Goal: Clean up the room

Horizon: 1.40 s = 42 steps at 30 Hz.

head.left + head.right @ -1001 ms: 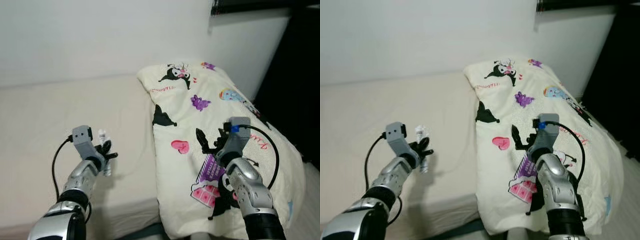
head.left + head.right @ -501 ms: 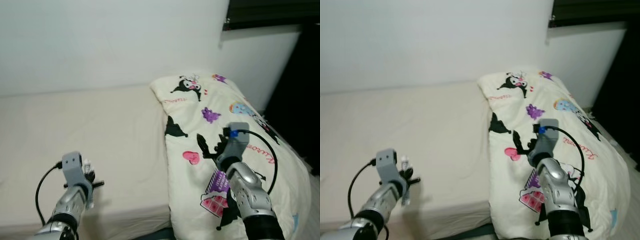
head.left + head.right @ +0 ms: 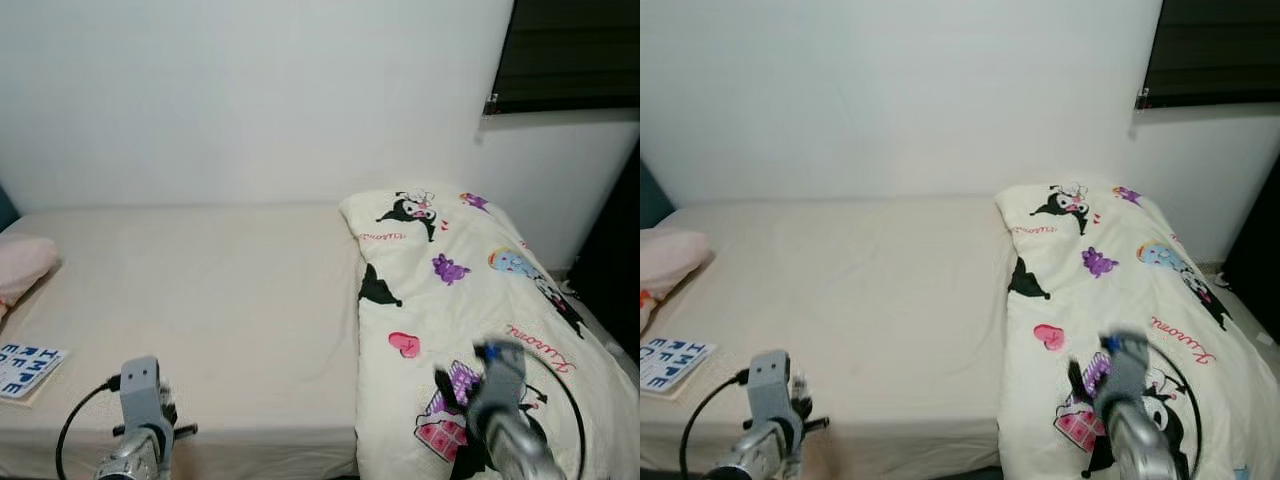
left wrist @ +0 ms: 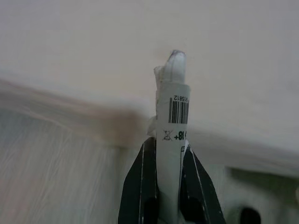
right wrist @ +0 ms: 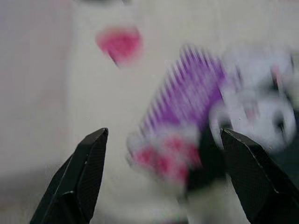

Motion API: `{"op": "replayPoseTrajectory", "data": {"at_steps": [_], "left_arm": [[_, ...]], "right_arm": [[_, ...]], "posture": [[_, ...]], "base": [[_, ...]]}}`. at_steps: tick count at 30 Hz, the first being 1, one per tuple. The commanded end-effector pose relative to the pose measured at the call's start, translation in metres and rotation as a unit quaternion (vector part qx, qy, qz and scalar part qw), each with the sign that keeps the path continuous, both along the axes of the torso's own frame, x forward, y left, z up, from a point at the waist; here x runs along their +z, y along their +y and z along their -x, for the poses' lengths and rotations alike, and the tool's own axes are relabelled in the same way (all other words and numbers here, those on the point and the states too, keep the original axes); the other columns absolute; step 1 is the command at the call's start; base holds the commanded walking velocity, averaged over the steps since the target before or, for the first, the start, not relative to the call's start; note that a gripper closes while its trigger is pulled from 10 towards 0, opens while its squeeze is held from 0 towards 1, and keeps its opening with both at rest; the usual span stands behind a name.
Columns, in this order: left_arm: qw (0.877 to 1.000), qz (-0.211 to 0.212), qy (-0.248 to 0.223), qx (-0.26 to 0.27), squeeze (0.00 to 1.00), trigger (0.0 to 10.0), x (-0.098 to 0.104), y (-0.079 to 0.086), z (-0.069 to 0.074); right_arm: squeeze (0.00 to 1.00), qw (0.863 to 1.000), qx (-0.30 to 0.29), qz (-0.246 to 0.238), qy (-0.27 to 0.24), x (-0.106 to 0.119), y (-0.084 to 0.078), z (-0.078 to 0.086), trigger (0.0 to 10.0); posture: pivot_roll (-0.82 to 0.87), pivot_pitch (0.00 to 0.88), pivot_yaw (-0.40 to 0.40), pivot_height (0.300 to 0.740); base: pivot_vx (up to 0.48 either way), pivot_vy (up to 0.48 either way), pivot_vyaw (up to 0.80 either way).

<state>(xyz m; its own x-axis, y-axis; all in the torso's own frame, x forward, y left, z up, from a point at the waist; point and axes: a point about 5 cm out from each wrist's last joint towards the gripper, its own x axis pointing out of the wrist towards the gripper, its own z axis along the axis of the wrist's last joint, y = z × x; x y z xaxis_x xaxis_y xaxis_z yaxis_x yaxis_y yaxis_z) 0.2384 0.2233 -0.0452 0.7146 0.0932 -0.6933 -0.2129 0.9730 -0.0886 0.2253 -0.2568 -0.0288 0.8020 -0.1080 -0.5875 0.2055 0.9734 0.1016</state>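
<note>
A bed [image 3: 220, 290] ran along the wall, a cartoon-print duvet [image 3: 470, 290] heaped at its right end. A pillow [image 3: 22, 265] and a booklet [image 3: 28, 368] lay far left. The right gripper [image 5: 163, 182] hung spread over the duvet. The left gripper [image 4: 168, 186] pinched a white tube [image 4: 172, 130] at the bed's front edge.

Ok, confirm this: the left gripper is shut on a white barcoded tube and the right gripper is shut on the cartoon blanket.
Not quite. The right gripper is open, its fingers spread wide above the cartoon blanket, as the right wrist view shows. The left gripper is indeed shut on the white barcoded tube.
</note>
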Motion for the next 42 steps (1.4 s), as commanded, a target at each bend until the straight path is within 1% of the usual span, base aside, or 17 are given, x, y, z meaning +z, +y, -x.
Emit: {"op": "replayPoseTrajectory", "data": {"at_steps": [1,2,3,4,5,6,7,10,11,14,15,18,23,26,27,31,42], "left_arm": [[1.0,-0.005,0.018,-0.009,0.0,10.0,-0.005,-0.002,0.006],[0.999,-0.014,0.035,-0.02,0.0,10.0,-0.01,-0.004,0.013],[0.997,-0.026,0.071,-0.033,0.0,10.0,-0.022,-0.005,0.031],[0.997,-0.026,0.071,-0.033,0.0,10.0,-0.022,-0.005,0.031],[0.995,-0.034,0.089,-0.04,0.0,10.0,-0.027,-0.005,0.041],[0.99,-0.05,0.121,-0.059,0.0,10.0,-0.035,-0.005,0.057],[0.99,-0.05,0.121,-0.059,0.0,10.0,-0.035,-0.005,0.057],[0.981,-0.067,0.158,-0.094,0.0,10.0,-0.044,-0.006,0.075],[0.981,-0.067,0.158,-0.094,0.0,10.0,-0.044,-0.006,0.075],[0.977,-0.067,0.168,-0.114,0.0,10.0,-0.047,-0.01,0.08],[0.977,-0.067,0.168,-0.114,0.0,10.0,-0.047,-0.01,0.08],[0.97,-0.081,0.175,-0.146,0.0,10.0,-0.047,-0.015,0.079],[0.97,-0.079,0.178,-0.146,0.0,10.0,-0.047,-0.02,0.076],[0.968,-0.081,0.183,-0.153,0.0,10.0,-0.047,-0.023,0.074],[0.971,-0.074,0.171,-0.146,0.0,10.0,-0.046,-0.025,0.071],[0.972,-0.074,0.167,-0.146,0.0,10.0,-0.045,-0.026,0.069],[0.967,-0.085,0.182,-0.16,0.0,10.0,-0.048,-0.023,0.077]], "right_arm": [[0.0,1.0,0.001,-0.007,0.01,-0.006,0.006,0.004,10.0],[0.0,0.999,-0.002,-0.007,0.046,-0.019,0.007,0.021,10.0],[0.0,0.994,-0.01,-0.02,0.106,-0.041,0.013,0.052,10.0],[0.0,0.994,-0.01,-0.02,0.106,-0.041,0.013,0.052,10.0],[0.0,0.991,-0.011,-0.025,0.131,-0.049,0.016,0.066,10.0],[0.0,0.984,-0.015,-0.03,0.176,-0.062,0.02,0.09,10.0],[0.0,0.984,-0.015,-0.03,0.176,-0.062,0.02,0.09,10.0],[0.0,0.969,-0.027,-0.039,0.243,-0.076,0.022,0.13,10.0],[0.0,0.969,-0.027,-0.039,0.243,-0.076,0.022,0.13,10.0],[0.0,0.959,-0.045,-0.044,0.275,-0.08,0.012,0.162,10.0],[0.0,0.959,-0.045,-0.044,0.275,-0.08,0.012,0.162,10.0],[0.0,0.956,-0.05,-0.034,0.285,-0.078,-0.004,0.181,10.0],[0.0,0.96,-0.046,-0.02,0.275,-0.074,-0.012,0.174,10.0],[0.0,0.964,-0.036,-0.011,0.264,-0.072,-0.013,0.161,10.0],[0.0,0.966,-0.027,-0.007,0.256,-0.071,-0.011,0.151,10.0],[0.0,0.969,-0.025,-0.007,0.247,-0.07,-0.008,0.139,10.0],[0.0,0.97,-0.021,-0.004,0.24,-0.07,-0.002,0.127,10.0]], "posture": [[-0.03,0.0,0.039,0.714],[-0.04,0.0,0.036,0.714],[-0.04,0.0,0.036,0.714],[-0.04,0.0,0.036,0.714],[-0.04,0.0,0.035,0.714],[-0.05,0.0,0.036,0.714],[-0.05,0.0,0.036,0.714],[-0.05,0.0,0.038,0.714],[-0.05,0.0,0.038,0.714],[-0.04,0.0,0.025,0.714],[-0.04,0.0,0.025,0.714],[-0.03,0.0,0.02,0.714],[-0.04,0.0,0.02,0.714],[-0.04,0.0,0.019,0.714],[-0.04,0.0,0.017,0.714],[-0.04,0.0,0.015,0.714],[-0.03,0.0,0.015,0.714]], "base": [[0.0,0.0,0.6],[0.0,0.0,0.6],[0.0,0.0,0.59],[0.0,0.0,0.59],[0.0,0.0,0.59],[0.0,0.0,0.6],[0.0,0.0,0.6],[0.0,0.0,0.6],[0.0,0.0,0.6],[0.0,0.0,0.6],[0.0,0.0,0.6],[0.0,0.0,0.62],[0.0,0.0,0.64],[-0.277,0.0,0.64],[-0.442,0.0,0.65],[-0.111,0.0,0.65],[0.0,0.0,0.66]]}}
